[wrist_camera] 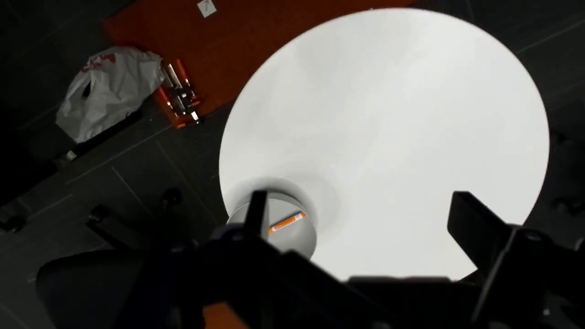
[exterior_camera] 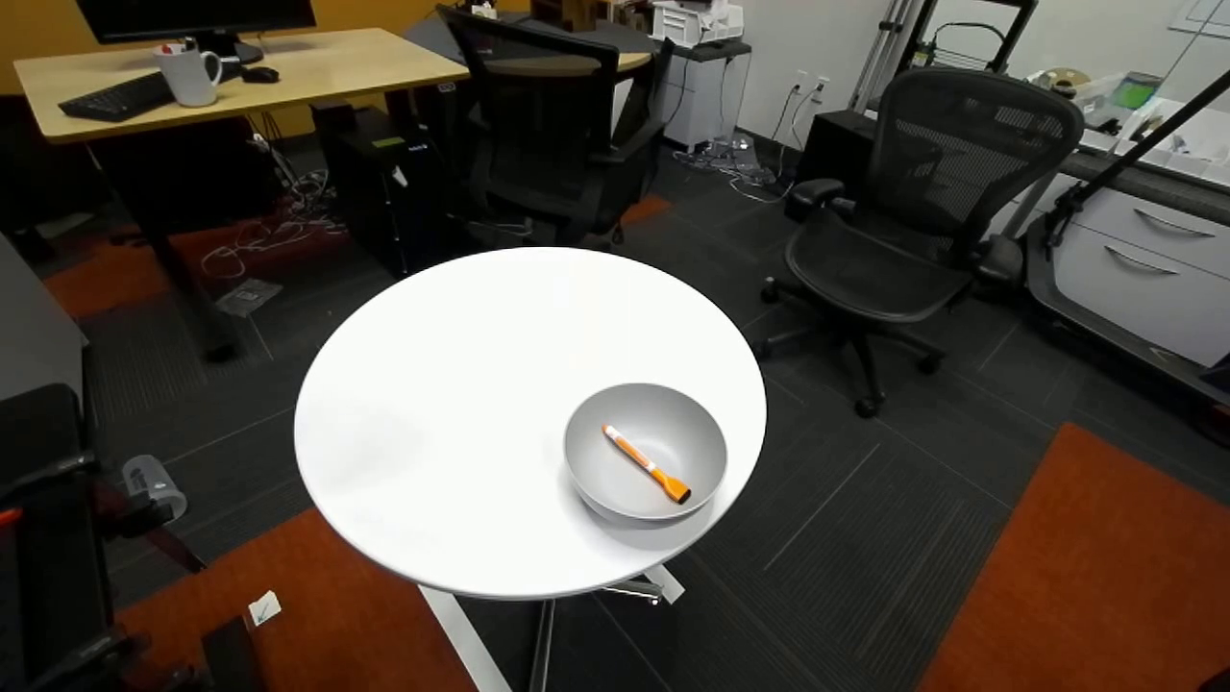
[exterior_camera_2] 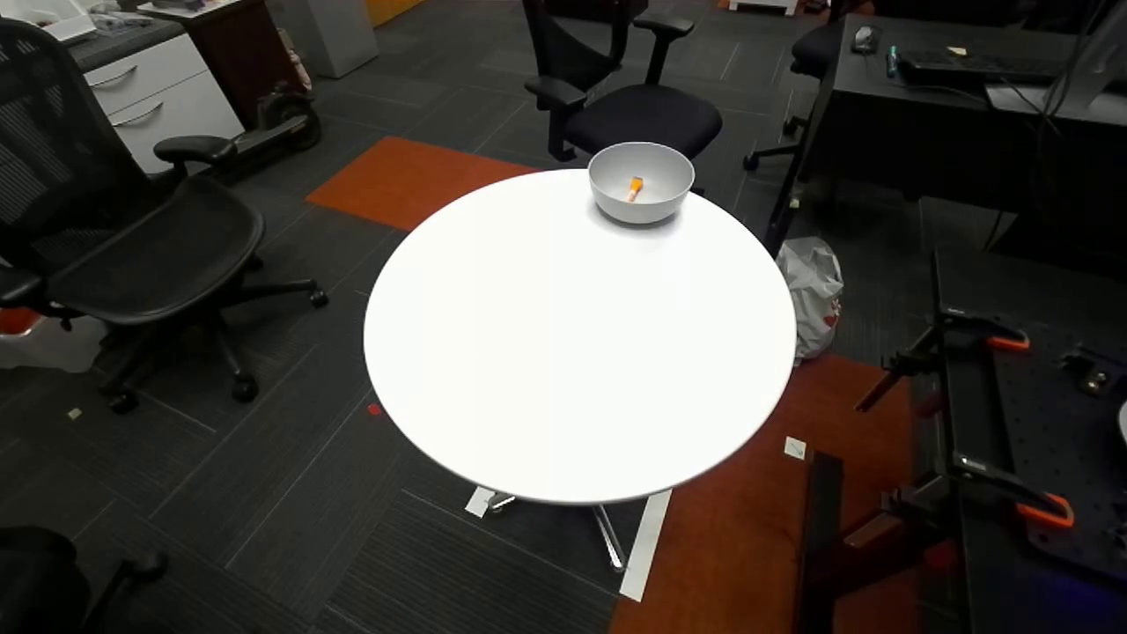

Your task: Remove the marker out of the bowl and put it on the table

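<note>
The orange marker [exterior_camera: 646,463] with a white band and dark flared tip lies inside the light-grey bowl [exterior_camera: 697,437], resting against its inner wall. The bowl stands near the edge of the round white table [exterior_camera: 452,404]. The marker [exterior_camera_2: 635,188], bowl [exterior_camera_2: 651,211] and table [exterior_camera_2: 572,352] show in both exterior views. In the wrist view my gripper [wrist_camera: 358,201] is wide open and empty, high above the table [wrist_camera: 388,105]. Its left finger covers part of the bowl [wrist_camera: 297,242] and one end of the marker [wrist_camera: 287,222]. The gripper is out of both exterior views.
Black office chairs [exterior_camera: 884,231] stand around the table. A wooden desk [exterior_camera: 336,67] with a monitor and mug is at the back. A black bench with orange-tipped clamps [exterior_camera_2: 1048,511] stands beside the table. A white plastic bag [exterior_camera_2: 810,295] lies on the floor.
</note>
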Motion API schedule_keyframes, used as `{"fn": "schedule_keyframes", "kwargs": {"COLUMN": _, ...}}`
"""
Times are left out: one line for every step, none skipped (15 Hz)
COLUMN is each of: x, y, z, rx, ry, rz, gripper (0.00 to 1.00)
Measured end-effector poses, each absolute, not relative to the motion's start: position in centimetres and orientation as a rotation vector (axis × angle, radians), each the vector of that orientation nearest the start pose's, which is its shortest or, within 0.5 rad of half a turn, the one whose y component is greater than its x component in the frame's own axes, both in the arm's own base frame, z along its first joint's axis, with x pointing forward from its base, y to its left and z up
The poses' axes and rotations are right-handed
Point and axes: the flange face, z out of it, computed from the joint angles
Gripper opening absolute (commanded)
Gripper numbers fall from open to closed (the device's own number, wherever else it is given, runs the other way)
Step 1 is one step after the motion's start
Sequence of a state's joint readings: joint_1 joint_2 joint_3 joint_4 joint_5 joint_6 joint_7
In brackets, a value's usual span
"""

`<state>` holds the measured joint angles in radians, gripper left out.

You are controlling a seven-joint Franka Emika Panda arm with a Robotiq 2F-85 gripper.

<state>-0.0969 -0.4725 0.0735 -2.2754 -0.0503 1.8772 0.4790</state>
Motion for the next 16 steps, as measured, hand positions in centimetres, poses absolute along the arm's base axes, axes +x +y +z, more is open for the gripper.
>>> {"fn": "schedule_keyframes", "kwargs": {"x": 42.8, "y": -2.3, "z": 54.0, "rx": -3.068, "ry": 0.836, "rz": -0.139, "gripper": 1.00}}
{"fn": "schedule_keyframes", "kwargs": {"x": 43.8, "y": -3.5, "z": 53.5, "rx": -3.025, "ry": 0.901, "rz": -0.134, "gripper": 1.00}}
{"fn": "schedule_keyframes", "kwargs": {"x": 44.8, "y": -4.5, "z": 53.0, "rx": -2.984, "ry": 0.969, "rz": -0.125, "gripper": 1.00}}
{"fn": "schedule_keyframes", "kwargs": {"x": 45.9, "y": -5.3, "z": 52.5, "rx": -2.941, "ry": 1.040, "rz": -0.117, "gripper": 1.00}}
{"fn": "schedule_keyframes", "kwargs": {"x": 47.0, "y": -5.9, "z": 51.9, "rx": -2.898, "ry": 1.111, "rz": -0.108, "gripper": 1.00}}
{"fn": "schedule_keyframes", "kwargs": {"x": 48.1, "y": -6.3, "z": 51.4, "rx": -2.857, "ry": 1.182, "rz": -0.101, "gripper": 1.00}}
{"fn": "schedule_keyframes", "kwargs": {"x": 49.1, "y": -6.8, "z": 50.9, "rx": -2.816, "ry": 1.253, "rz": -0.095, "gripper": 1.00}}
{"fn": "schedule_keyframes", "kwargs": {"x": 50.1, "y": -7.2, "z": 50.4, "rx": -2.779, "ry": 1.321, "rz": -0.086, "gripper": 1.00}}
{"fn": "schedule_keyframes", "kwargs": {"x": 50.9, "y": -7.6, "z": 49.8, "rx": -2.743, "ry": 1.394, "rz": -0.071, "gripper": 1.00}}
{"fn": "schedule_keyframes", "kwargs": {"x": 51.7, "y": -8.0, "z": 49.1, "rx": -2.707, "ry": 1.469, "rz": -0.055, "gripper": 1.00}}
{"fn": "schedule_keyframes", "kwargs": {"x": 52.3, "y": -8.5, "z": 48.5, "rx": -2.671, "ry": 1.538, "rz": -0.038, "gripper": 1.00}}
{"fn": "schedule_keyframes", "kwargs": {"x": 52.9, "y": -9.1, "z": 47.7, "rx": -2.632, "ry": 1.610, "rz": -0.023, "gripper": 1.00}}
{"fn": "schedule_keyframes", "kwargs": {"x": 53.4, "y": -9.6, "z": 46.9, "rx": -2.592, "ry": 1.675, "rz": -0.005, "gripper": 1.00}}
{"fn": "schedule_keyframes", "kwargs": {"x": 53.9, "y": -10.2, "z": 46.1, "rx": -2.548, "ry": 1.737, "rz": 0.012, "gripper": 1.00}}
{"fn": "schedule_keyframes", "kwargs": {"x": 54.2, "y": -10.6, "z": 45.3, "rx": -2.507, "ry": 1.791, "rz": 0.029, "gripper": 1.00}}
{"fn": "schedule_keyframes", "kwargs": {"x": 54.6, "y": -11.0, "z": 44.5, "rx": -2.465, "ry": 1.840, "rz": 0.045, "gripper": 1.00}}
